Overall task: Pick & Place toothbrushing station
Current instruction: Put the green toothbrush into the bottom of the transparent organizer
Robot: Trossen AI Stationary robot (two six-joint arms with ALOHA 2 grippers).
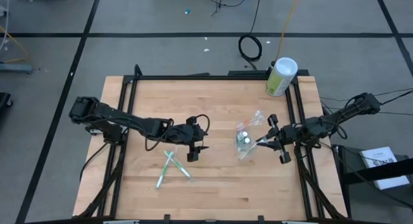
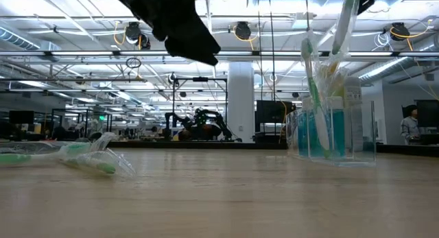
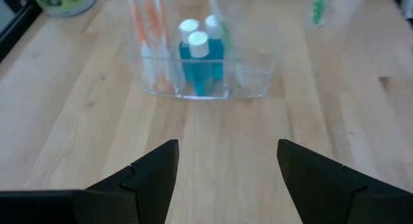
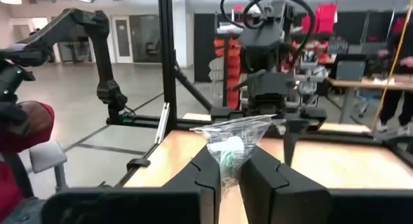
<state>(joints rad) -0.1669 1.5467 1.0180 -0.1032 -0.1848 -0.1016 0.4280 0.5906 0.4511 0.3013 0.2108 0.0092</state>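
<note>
My right fingers (image 4: 232,169) pinch a wrapped brush (image 4: 231,146), lifted beside the cup (image 1: 244,141) to drop in. My left fingers (image 1: 193,153) hang open and empty to the right of two brushes (image 1: 169,166) on the bench (image 1: 213,108), ready for one.

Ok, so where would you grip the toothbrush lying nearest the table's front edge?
Take the toothbrush by its free near end, from straight above, across its width: it lies flat, and its far end crosses another toothbrush.

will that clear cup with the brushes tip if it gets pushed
Probably yes: the clear cup stands upright with tall toothbrushes rising well above its rim, so it looks top-heavy. Thin see-through plastic suggests it is light and may slide on the wooden table.
</note>
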